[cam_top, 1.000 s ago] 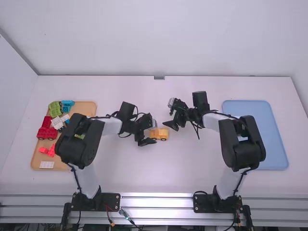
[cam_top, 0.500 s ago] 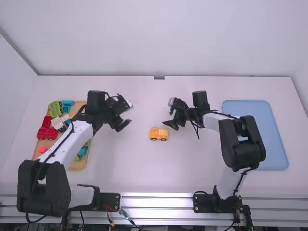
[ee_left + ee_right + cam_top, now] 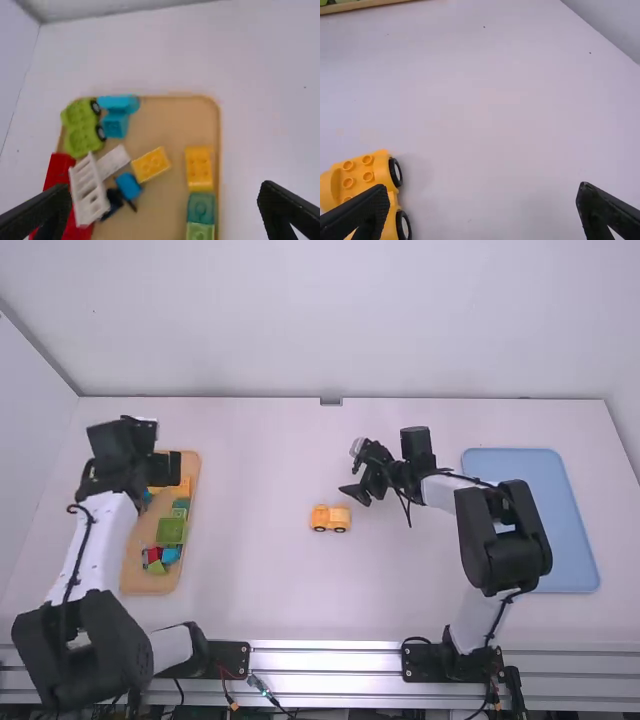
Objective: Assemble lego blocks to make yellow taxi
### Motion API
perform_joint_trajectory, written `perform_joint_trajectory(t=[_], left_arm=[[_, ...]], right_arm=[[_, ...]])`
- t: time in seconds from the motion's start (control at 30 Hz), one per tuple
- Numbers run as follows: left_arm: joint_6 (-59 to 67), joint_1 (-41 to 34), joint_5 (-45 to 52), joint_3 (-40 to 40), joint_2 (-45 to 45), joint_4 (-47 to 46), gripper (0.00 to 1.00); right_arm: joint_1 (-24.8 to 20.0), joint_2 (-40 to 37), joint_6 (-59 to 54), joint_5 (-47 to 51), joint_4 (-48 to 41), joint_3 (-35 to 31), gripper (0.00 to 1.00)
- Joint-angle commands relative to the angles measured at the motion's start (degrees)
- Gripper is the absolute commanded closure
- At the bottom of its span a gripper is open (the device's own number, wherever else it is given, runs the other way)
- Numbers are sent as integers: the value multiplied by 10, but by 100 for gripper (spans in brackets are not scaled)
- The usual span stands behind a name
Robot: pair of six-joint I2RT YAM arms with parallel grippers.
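Jaws spread and empty, the left gripper (image 3: 166,186) has swung from the yellow vehicle base (image 3: 330,518) at mid-table to the wooden tray (image 3: 150,583) at left, where yellow blocks (image 3: 199,167) suggest the next pick; the right gripper (image 3: 482,186), also open, hangs near the base.

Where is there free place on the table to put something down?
Bare table lies between the wooden tray and the yellow car, and between the car and the back wall. Crowded: the tray, with blocks under the left gripper.
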Motion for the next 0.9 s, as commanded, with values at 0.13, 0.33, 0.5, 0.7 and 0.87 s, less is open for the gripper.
perform_joint_trajectory(t=[0.13,0.33,0.5,0.7,0.87], left_arm=[[95,33,30,223,109,-185,1],[252,30,23,459,290,-433,1],[411,31,-6,541,395,-511,1],[563,31,-24,546,474,-478,11],[608,42,-15,542,504,-472,19]], right_arm=[[-2,-14,3,-3,14,11,1],[-1,-14,53,0,35,10,1],[-3,-14,62,-1,33,11,1],[-3,-14,92,0,33,10,1],[-3,-14,108,-1,35,11,1]])
